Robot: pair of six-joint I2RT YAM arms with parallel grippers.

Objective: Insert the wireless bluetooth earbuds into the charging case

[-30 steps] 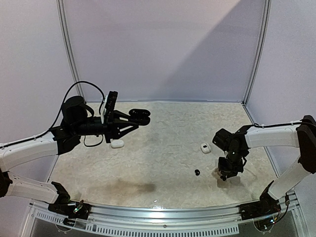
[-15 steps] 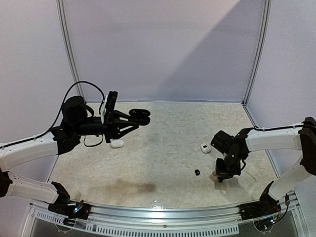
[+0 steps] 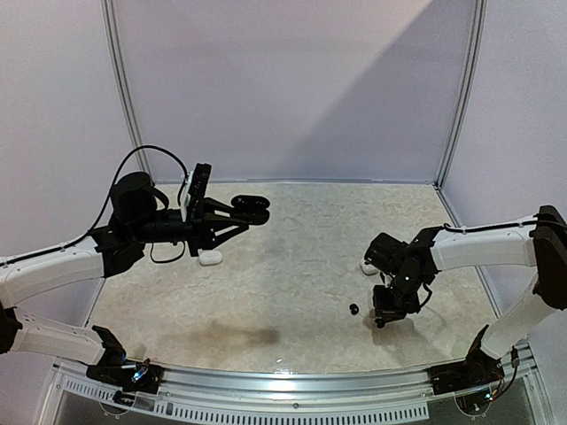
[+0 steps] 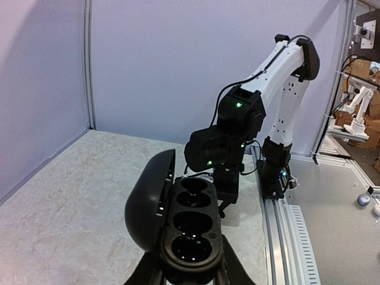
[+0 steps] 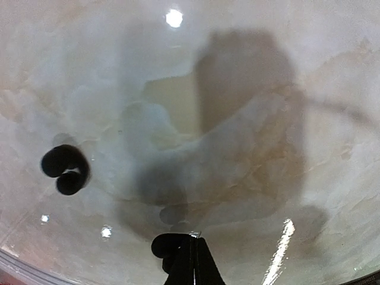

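Your right gripper [image 3: 381,320] [image 5: 191,242] has its fingers closed low by the worktop's [image 3: 292,266] near-right corner, the tiny rounded black plastic earbud [image 3: 353,309] [image 5: 65,169] lying apart just to their left, while your left gripper [image 4: 190,270] clamps the open black oval charging case [image 4: 190,228] [image 3: 251,204] above the worktop's left half.

Earbud [image 3: 353,309] on table [image 3: 266,292], right of charging case [image 3: 251,205]
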